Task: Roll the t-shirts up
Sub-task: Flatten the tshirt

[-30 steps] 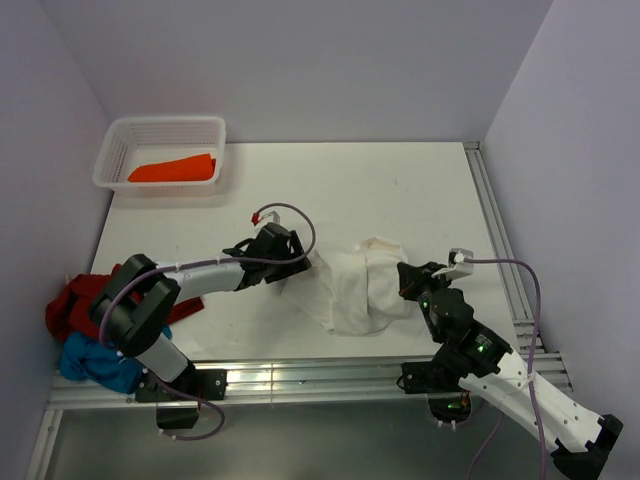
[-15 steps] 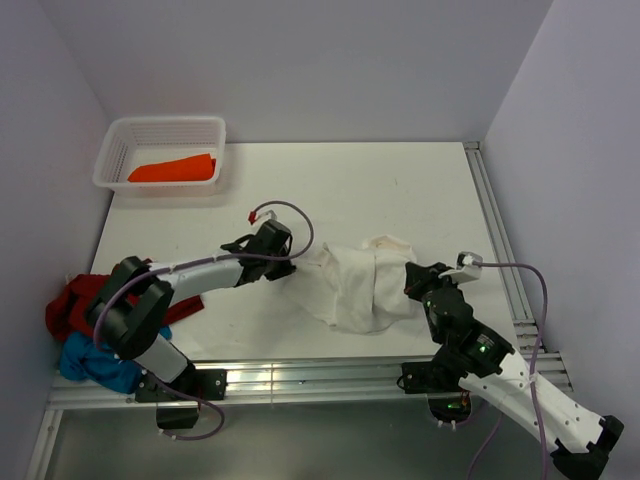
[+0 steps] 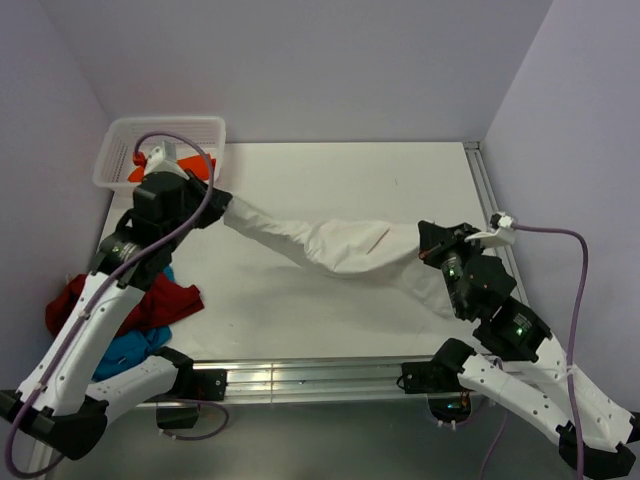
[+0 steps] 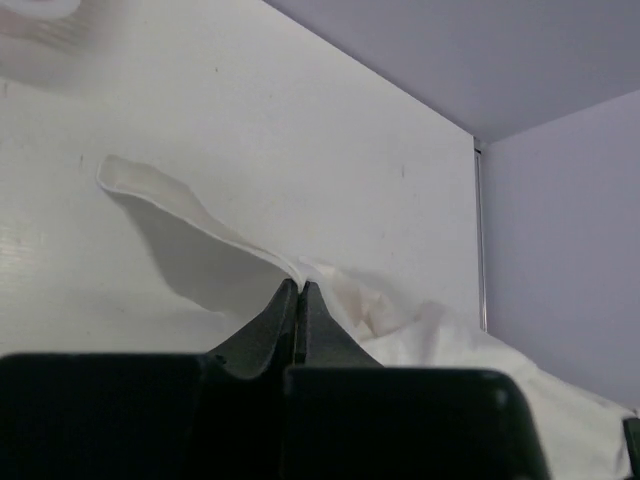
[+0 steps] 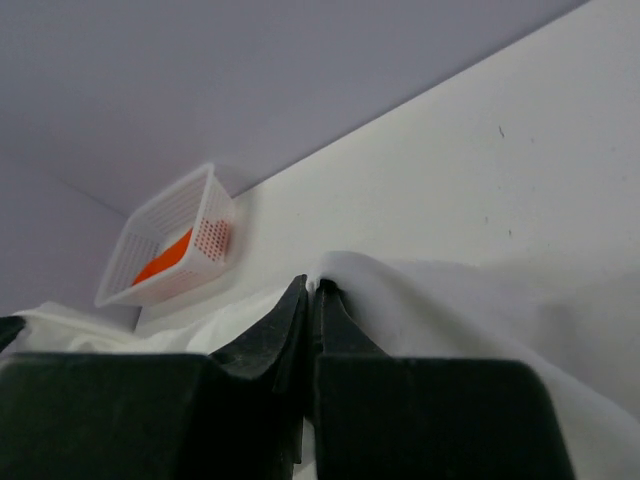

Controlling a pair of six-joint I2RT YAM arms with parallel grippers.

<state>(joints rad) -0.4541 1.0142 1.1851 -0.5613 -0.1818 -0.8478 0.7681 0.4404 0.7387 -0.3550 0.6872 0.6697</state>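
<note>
One white t-shirt (image 3: 330,245) is stretched across the table (image 3: 350,170) centre, between the left gripper (image 3: 216,207) at 10 o'clock and the right gripper (image 3: 428,248) at 3 o'clock. Both pairs of fingers (image 4: 268,325) are fully closed, each pinching a cloth edge. A red tee (image 3: 170,300) and a blue tee (image 3: 130,350) lie heaped at 8 o'clock.

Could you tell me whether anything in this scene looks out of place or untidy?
Yes: the red t-shirt and blue t-shirt lie crumpled in a heap at the near left edge of the table. The white t-shirt hangs bunched into a band between the left end effector and right end effector, not flat.
</note>
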